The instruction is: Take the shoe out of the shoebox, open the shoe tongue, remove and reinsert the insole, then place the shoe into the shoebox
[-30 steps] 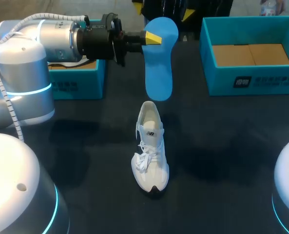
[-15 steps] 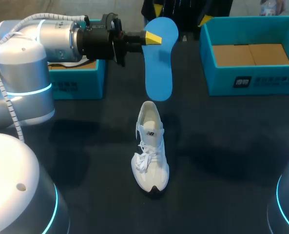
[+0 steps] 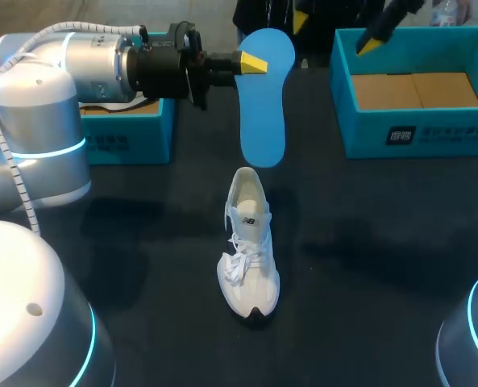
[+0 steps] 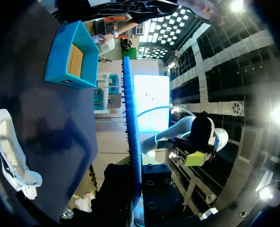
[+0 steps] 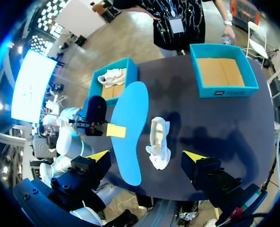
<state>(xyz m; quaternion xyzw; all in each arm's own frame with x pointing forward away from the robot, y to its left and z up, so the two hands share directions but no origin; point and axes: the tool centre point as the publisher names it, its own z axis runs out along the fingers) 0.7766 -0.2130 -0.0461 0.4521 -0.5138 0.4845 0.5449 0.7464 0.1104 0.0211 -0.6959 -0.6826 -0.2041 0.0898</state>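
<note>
- Since the earlier frames, the right gripper (image 3: 337, 32) has travelled along the far side of the table (image 3: 384, 242) toward the right shoebox (image 3: 440, 139). The left arm, insole and shoe are unchanged.
- The left gripper (image 3: 251, 63) is clamped on the blue insole (image 3: 263, 121) near its upper end. The insole hangs in the air, its free end above and just behind the shoe's heel.
- The right gripper's fingers are wide apart with nothing between them, high over the table.
- The shoe (image 3: 251, 258) is white and stands upright mid-table, heel toward the far edge, laces loose.
- Step in hand, as I read it: reinsertion. The insole is out and the shoe is not yet steadied.
- To do it well:
  - Bring the right gripper down to pin the shoe, with the tongue held back, before feeding.
  - Enter the free end at a slant toward the toe and slide it flat.
  - Release only once the heel end seats.
  - The insole is thin and probably floppy, so it is likely to buckle if pushed straight down.
- Count:
  - Insole: 1.
  - Shoes: 2, one on the table and a second shoe (image 5: 112, 75) in the left shoebox (image 5: 132, 70).
  - Shoeboxes: 2.
  - Grippers: 2.
</note>
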